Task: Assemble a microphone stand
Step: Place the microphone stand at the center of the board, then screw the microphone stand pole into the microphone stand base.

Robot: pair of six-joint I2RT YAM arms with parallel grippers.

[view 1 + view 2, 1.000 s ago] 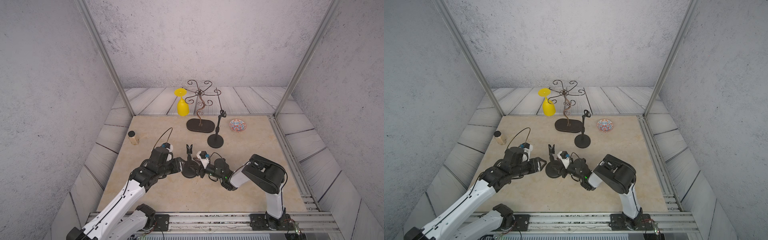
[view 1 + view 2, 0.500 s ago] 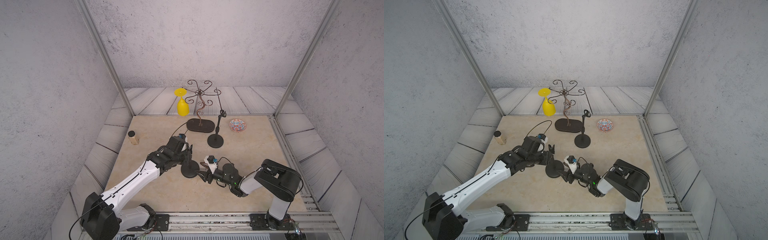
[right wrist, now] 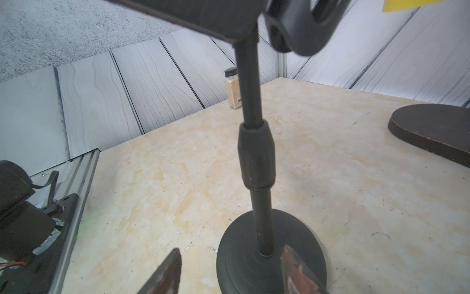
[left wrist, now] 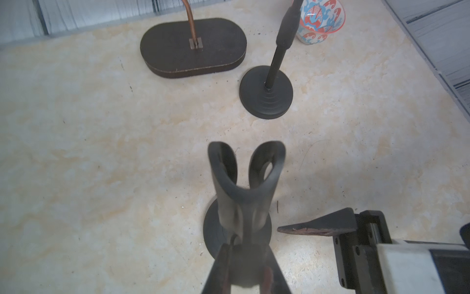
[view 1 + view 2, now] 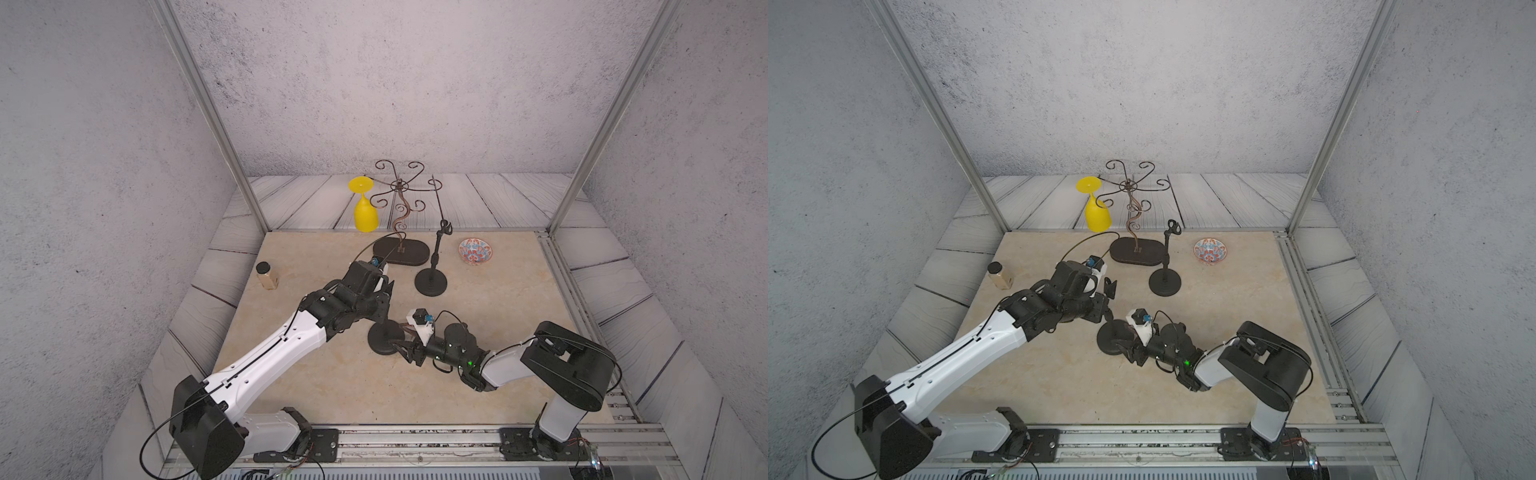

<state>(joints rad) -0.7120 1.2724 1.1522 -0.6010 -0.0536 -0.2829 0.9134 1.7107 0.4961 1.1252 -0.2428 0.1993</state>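
Observation:
A black microphone stand stands in front on its round base (image 5: 380, 340) (image 5: 1111, 338). My left gripper (image 5: 384, 309) (image 5: 1106, 309) comes in from above and is shut on the top of its pole, just under the U-shaped clip (image 4: 245, 173) (image 5: 1111, 286). In the left wrist view the left gripper (image 4: 244, 257) pinches the round black joint below the clip. My right gripper (image 5: 401, 338) (image 3: 231, 275) is held above the table and is open. One of its fingers (image 3: 297, 272) is over the base (image 3: 269, 254) beside the pole (image 3: 255, 152), and the other is off the base.
A second, assembled microphone stand (image 5: 432, 282) is behind. Further back are a brown wire rack on an oval base (image 5: 401, 253), a yellow upturned goblet (image 5: 365, 208) and a patterned bowl (image 5: 475, 251). A small jar (image 5: 266, 276) is at the left edge. Metal rails (image 5: 415, 449) run along the front.
My left arm swung from the stand's left to over its top, and its jaws closed under the clip. My right arm drew back to the right, still open at the base.

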